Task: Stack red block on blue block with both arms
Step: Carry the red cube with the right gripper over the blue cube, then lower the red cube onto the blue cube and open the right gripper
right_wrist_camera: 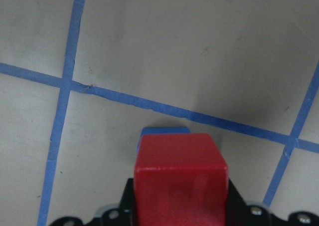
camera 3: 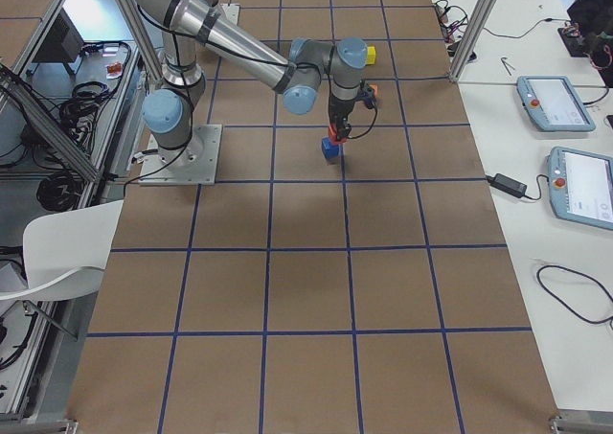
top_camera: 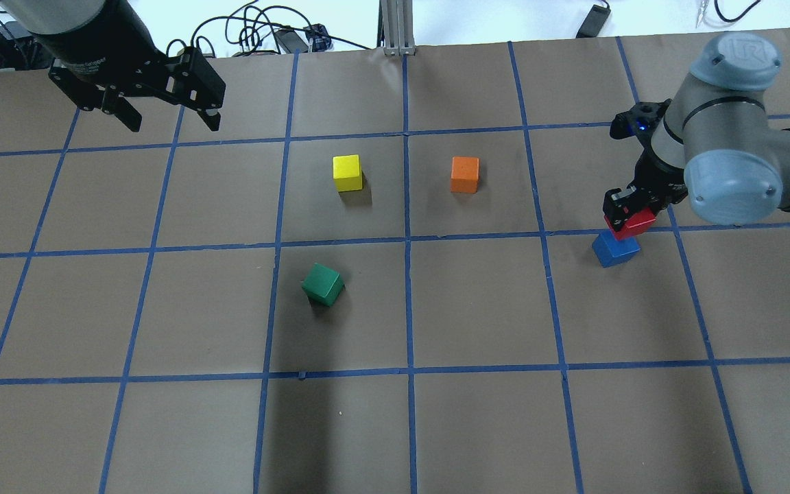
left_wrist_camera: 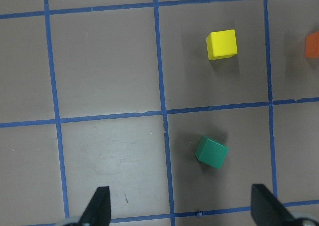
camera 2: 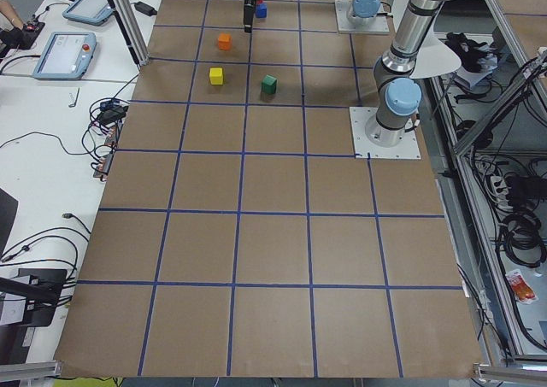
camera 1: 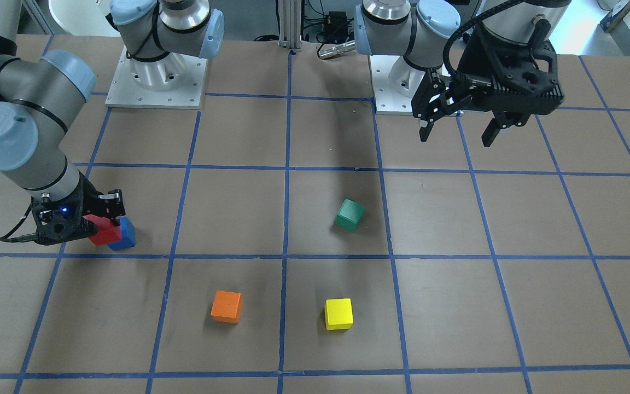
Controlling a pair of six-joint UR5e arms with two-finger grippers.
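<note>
- The right gripper (top_camera: 625,214) pinches the red block (right_wrist_camera: 182,178) between its two fingers. In the right wrist view the block hides almost all of both fingers, and only a bit of black mount shows at the bottom edge.
- The blue block (top_camera: 616,248) sits on the table (top_camera: 477,309) directly below those fingertips. From the wrist camera the red block covers nearly all of it, leaving a thin blue strip past the red block's far edge.
- It cannot be told whether the red block's underside rests on the blue block or hangs just over it. The two overlap in the overhead view and are too small to judge in the side views.
- In the front-facing view the red block looks offset toward the gripper's body, with one blue face showing on the side away from the wrist.
- The left gripper (camera 1: 457,134) hangs above the table, its fingers spread wide and empty. In its wrist view only the two tips show, at the bottom edge.
- The green block (left_wrist_camera: 212,152) lies ahead of the gap between those spread fingers, askew to the tape lines.
- The yellow block (left_wrist_camera: 222,45) lies farther out.
- The orange block (left_wrist_camera: 312,45) is cut off by the right edge.
</note>
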